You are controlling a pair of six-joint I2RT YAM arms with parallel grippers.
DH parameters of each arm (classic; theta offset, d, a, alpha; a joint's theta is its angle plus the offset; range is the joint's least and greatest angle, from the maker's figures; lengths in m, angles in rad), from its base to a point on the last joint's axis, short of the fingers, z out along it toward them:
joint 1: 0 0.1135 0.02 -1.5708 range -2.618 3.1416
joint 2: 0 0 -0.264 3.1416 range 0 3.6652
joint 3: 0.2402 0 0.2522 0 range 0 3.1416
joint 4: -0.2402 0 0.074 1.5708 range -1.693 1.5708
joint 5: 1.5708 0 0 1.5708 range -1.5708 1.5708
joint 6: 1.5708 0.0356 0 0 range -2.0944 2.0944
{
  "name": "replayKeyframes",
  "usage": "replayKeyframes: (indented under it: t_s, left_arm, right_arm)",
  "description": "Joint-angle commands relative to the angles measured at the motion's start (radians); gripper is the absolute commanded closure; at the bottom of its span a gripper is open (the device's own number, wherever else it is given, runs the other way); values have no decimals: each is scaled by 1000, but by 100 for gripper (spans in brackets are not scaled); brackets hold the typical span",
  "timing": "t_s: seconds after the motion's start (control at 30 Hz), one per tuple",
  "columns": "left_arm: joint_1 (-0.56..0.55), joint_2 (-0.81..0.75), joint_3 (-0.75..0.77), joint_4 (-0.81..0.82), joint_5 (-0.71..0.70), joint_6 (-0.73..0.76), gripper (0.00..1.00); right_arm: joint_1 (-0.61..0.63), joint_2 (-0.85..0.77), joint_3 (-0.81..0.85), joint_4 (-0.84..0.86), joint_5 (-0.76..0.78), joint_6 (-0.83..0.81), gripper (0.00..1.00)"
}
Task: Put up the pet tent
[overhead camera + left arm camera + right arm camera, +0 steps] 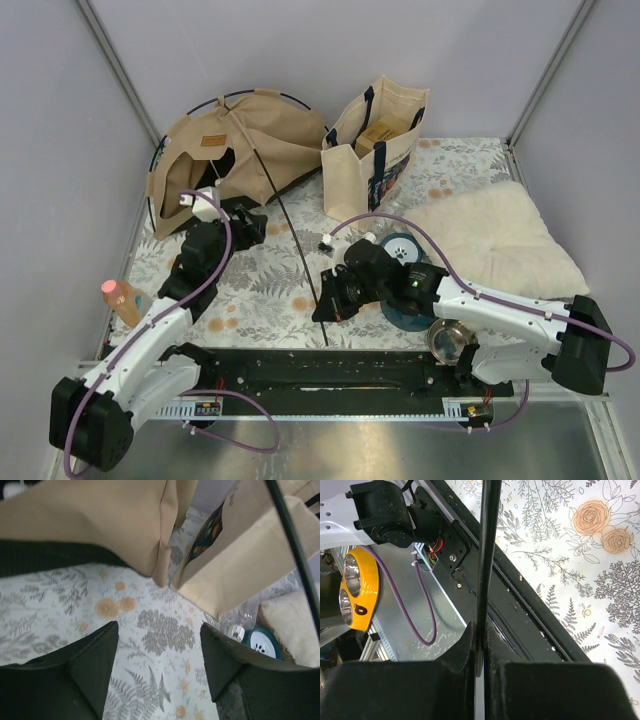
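The pet tent (pixel 240 140) is tan canvas lying slumped at the back left, with its brown label patch (pixel 211 140) facing up. A thin black pole (pixel 290 240) runs from the tent down toward the near rail. My right gripper (pixel 325 300) is shut on this pole near its lower end; in the right wrist view the pole (pixel 487 555) is pinched between the closed fingers (pixel 480 640). My left gripper (pixel 245 225) is open and empty just in front of the tent. In the left wrist view its fingers (pixel 160 655) hover over the tablecloth, with the tent fabric (pixel 100 520) ahead.
A cream tote bag (pixel 375 140) stands at the back centre, right of the tent. A fluffy white pillow (pixel 495 235) lies at the right. Teal dishes (pixel 405 250), a steel bowl (pixel 450 340) and a pink-capped bottle (pixel 120 300) sit nearby. A black rail (pixel 320 370) edges the front.
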Motion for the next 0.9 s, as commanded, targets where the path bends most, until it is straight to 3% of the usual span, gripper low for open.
replayKeyframes:
  t_s: [0.0,0.13,0.33,0.73,0.87]
  left_arm:
    - [-1,98,73,228,-29,42,35]
    - [-1,236,146,230,-14,68,47]
    - [0,319,182,248,-92,76,52]
    - [-1,420,185,308,-85,32,66]
    - [-1,435,182,331,-78,27,86]
  right_arm:
    - [6,-4,32,66,-17,28,100]
    - [6,4,45,78,-26,33,100]
    - [6,6,55,88,-43,36,100]
    - [6,-4,39,114,-51,42,100]
    - [7,-8,33,115,-45,41,100]
